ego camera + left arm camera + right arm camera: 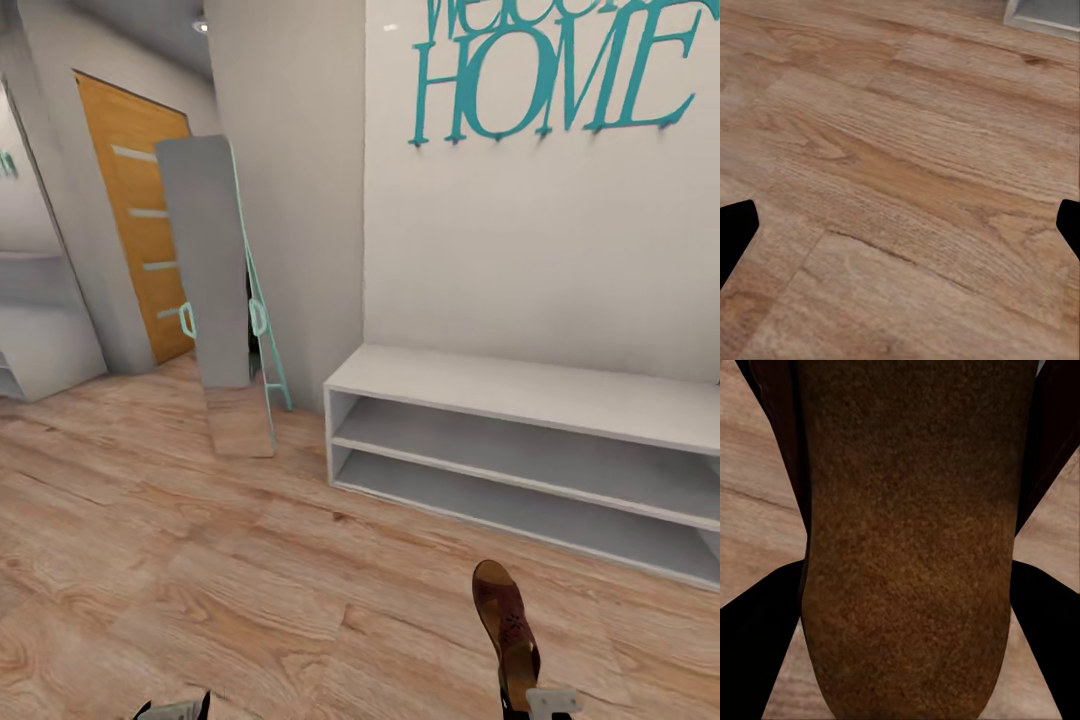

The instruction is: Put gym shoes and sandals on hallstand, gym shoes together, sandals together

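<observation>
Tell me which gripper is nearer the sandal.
Right. The right gripper has its jaws closed on the sandal, holding it above the floor. The left gripper hangs well off to that side, jaws open over bare planks.

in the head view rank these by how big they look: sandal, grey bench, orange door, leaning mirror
1. bench, largest
2. mirror and door, much alike, unsure; the mirror hides part of the door
3. sandal, smallest, though nearest the camera
</observation>
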